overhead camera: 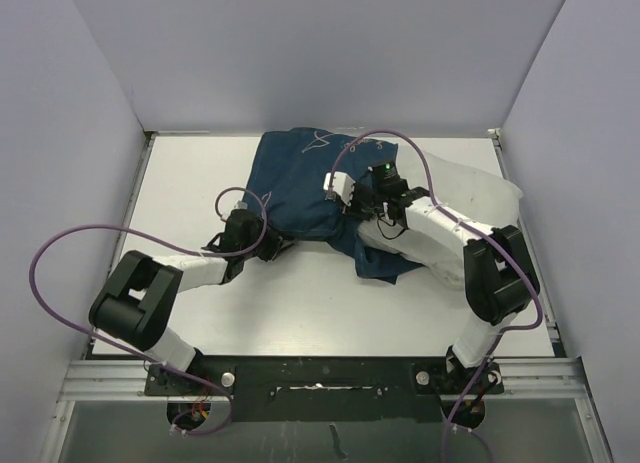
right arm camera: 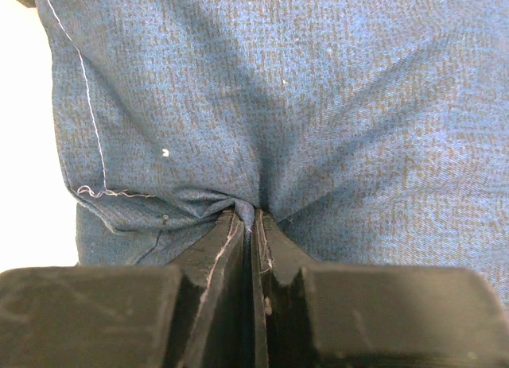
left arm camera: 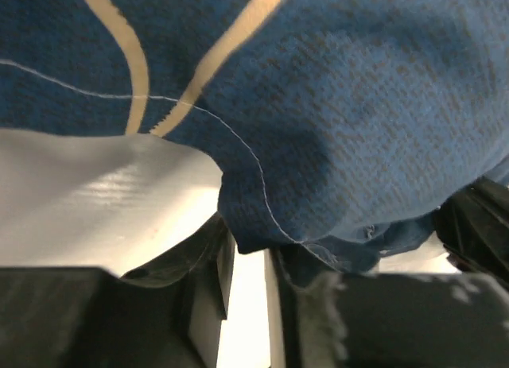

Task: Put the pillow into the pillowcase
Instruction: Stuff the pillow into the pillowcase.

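The navy pillowcase point(overhead camera: 300, 183) lies rumpled at the middle back of the table. The white pillow point(overhead camera: 480, 195) lies to its right, partly under my right arm; its left end meets the blue cloth, and I cannot tell how far it goes in. My right gripper point(overhead camera: 345, 198) is shut on a pinched fold of the pillowcase point(right arm camera: 278, 90), the cloth bunched at the tips of the gripper point(right arm camera: 254, 217). My left gripper point(overhead camera: 275, 245) is at the pillowcase's near left edge. In the left wrist view the gripper point(left arm camera: 248, 249) is open by a narrow gap, with the hem of the pillowcase point(left arm camera: 358, 129) hanging over its tips.
White walls close in the table point(overhead camera: 200, 183) at the back and on both sides. Purple cables loop above both arms. Bare white table surface point(left arm camera: 95, 193) shows left of the left gripper's fingers.
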Controlling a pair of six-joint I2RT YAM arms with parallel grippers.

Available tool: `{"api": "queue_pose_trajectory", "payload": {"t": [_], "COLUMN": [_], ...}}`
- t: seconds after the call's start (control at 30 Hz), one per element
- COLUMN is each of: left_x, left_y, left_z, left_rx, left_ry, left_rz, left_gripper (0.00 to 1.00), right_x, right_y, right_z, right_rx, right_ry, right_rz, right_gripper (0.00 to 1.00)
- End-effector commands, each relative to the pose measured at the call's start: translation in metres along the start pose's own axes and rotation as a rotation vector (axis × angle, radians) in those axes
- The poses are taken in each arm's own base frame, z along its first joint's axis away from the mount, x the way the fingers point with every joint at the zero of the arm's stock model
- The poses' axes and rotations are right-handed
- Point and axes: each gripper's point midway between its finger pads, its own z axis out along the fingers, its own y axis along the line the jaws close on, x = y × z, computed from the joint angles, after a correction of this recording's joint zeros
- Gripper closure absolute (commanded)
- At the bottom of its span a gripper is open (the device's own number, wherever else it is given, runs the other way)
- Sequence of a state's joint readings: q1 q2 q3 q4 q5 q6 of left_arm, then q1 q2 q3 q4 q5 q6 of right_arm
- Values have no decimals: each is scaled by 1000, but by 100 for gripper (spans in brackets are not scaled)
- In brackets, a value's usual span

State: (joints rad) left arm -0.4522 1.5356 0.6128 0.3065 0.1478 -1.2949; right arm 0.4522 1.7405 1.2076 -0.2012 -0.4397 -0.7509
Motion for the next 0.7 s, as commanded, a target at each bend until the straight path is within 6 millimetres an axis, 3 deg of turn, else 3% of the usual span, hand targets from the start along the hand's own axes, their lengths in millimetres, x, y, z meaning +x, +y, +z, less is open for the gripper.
{"api": "queue_pose_trajectory", "payload": {"t": [0.0, 0.07, 0.2, 0.37, 0.43, 0.5, 0.67], "left_x": [-35, -37, -33, -17, -15, -15, -14], "left_y": [-54, -58, -72, -68, -57, -42, -27], "left_z": [9, 6, -12, -39, -49, -55, -47], "left_rx": [180, 192, 256, 289, 275, 248, 240], "left_ry": [-106, -113, -124, -90, -100, -125, -135], "left_rz": [-3, 20, 86, 65, 28, 5, -35], "left_gripper": [93, 99, 100, 100, 74, 60, 52], "right_x": [-18, -17, -16, -18, -18, -18, -20], "right_y": [-7, -6, -5, -6, -5, -4, -3], "right_z": [-19, -20, -20, -20, -20, -19, -19], "right_rx": [31, 32, 30, 29, 26, 23, 17], "right_ry": [-32, -29, -29, -36, -38, -38, -40], "right_rz": [-17, -19, -19, -18, -18, -16, -17], "right_gripper": [100, 100, 100, 100, 100, 100, 100]}}
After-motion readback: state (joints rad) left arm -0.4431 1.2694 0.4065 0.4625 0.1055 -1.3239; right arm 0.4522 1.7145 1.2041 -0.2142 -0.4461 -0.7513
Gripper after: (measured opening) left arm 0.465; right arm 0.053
